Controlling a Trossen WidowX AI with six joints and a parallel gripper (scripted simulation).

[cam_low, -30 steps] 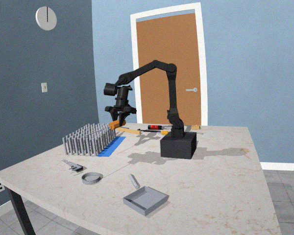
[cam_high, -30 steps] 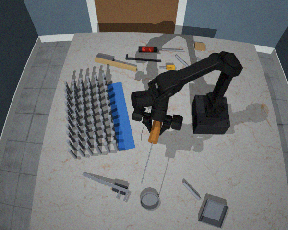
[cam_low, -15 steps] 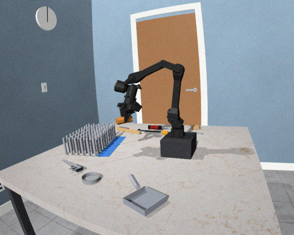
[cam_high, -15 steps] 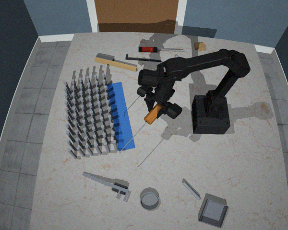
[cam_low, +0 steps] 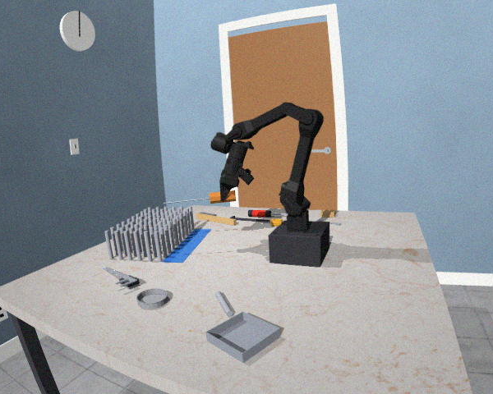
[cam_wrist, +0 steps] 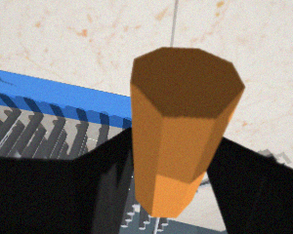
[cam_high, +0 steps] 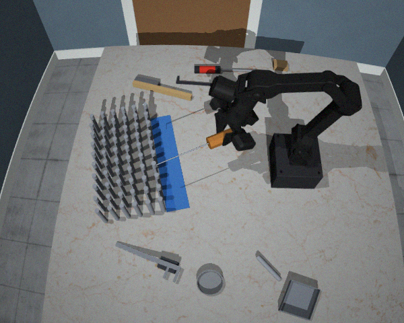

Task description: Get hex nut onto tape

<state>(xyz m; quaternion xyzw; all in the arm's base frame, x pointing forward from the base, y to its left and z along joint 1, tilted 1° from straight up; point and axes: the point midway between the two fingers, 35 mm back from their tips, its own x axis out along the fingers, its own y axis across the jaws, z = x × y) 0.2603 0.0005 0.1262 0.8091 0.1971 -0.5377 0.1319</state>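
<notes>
My gripper (cam_high: 229,133) is shut on the orange-brown handle of the hook pick (cam_high: 219,138) and holds it in the air, well above the table. The handle also shows in the exterior view (cam_low: 222,196) and fills the wrist view (cam_wrist: 181,132). The pick's thin shaft (cam_high: 181,154) points toward the grid of grey standing spacers (cam_high: 125,156), its tip above their right edge. The blue strip of tape (cam_high: 170,161) lies flat along the right side of the spacers. The hex nut is hidden among the spacers in every view.
A wooden brush (cam_high: 162,88), an L-key (cam_high: 192,82) and a red-handled screwdriver (cam_high: 209,68) lie at the back. Calipers (cam_high: 149,258), a round ring dish (cam_high: 210,278), a grey cylinder (cam_high: 268,266) and a square tray (cam_high: 299,295) lie at the front. The arm's base (cam_high: 294,163) stands at the right.
</notes>
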